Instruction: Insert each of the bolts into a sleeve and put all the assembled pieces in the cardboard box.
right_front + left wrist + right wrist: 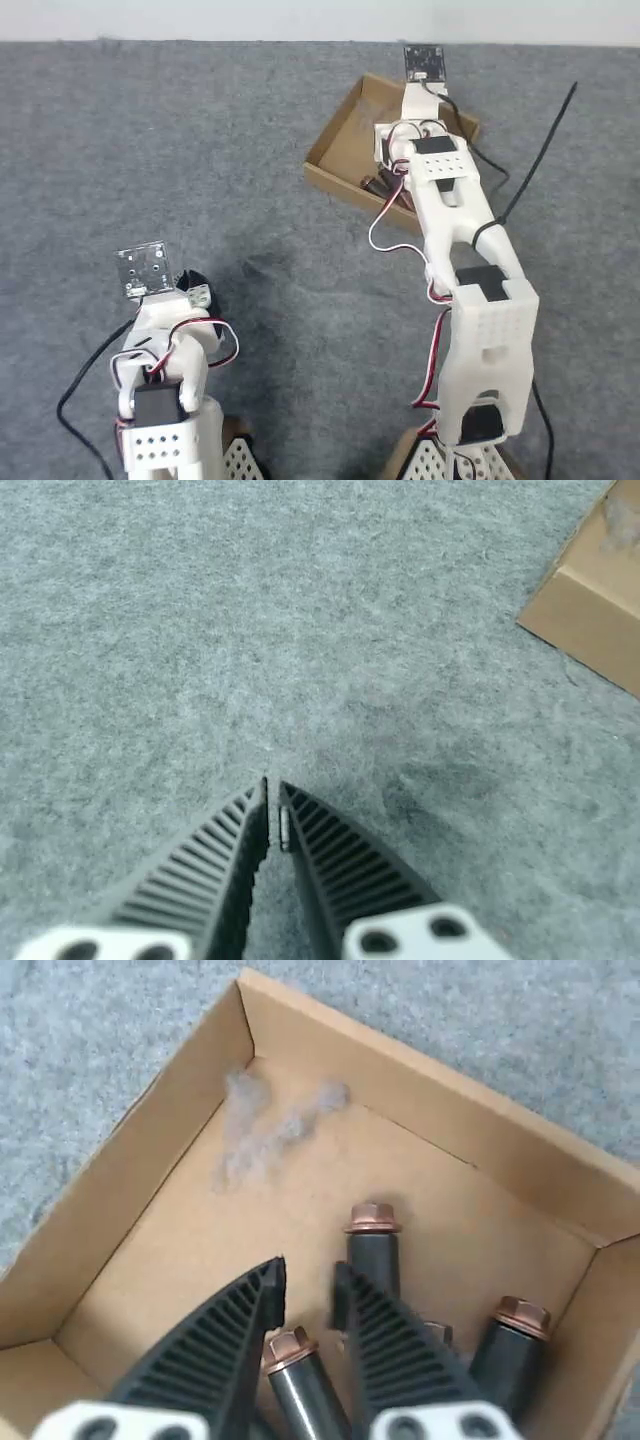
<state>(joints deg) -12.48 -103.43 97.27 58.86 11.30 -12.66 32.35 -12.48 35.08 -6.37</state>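
Observation:
The cardboard box [150,1220] lies under my right gripper [310,1285], which hangs nearly shut just above its floor. Three assembled pieces, dark sleeves with copper bolt heads, lie in the box: one [373,1245] beyond the fingertips, one [290,1360] below the gap between the fingers, one [515,1345] off to the side. None is gripped. In the high view the box [340,135] is at the back right, with sleeves [380,186] near its front wall. My left gripper [272,792] is shut and empty, low over the grey carpet at the front left [195,288].
Grey carpet [200,150] covers the whole table. A corner of the box [600,610] shows far off in the left wrist view. Some pale fluff [270,1125] lies on the box floor. A black cable [540,150] trails beside the right arm.

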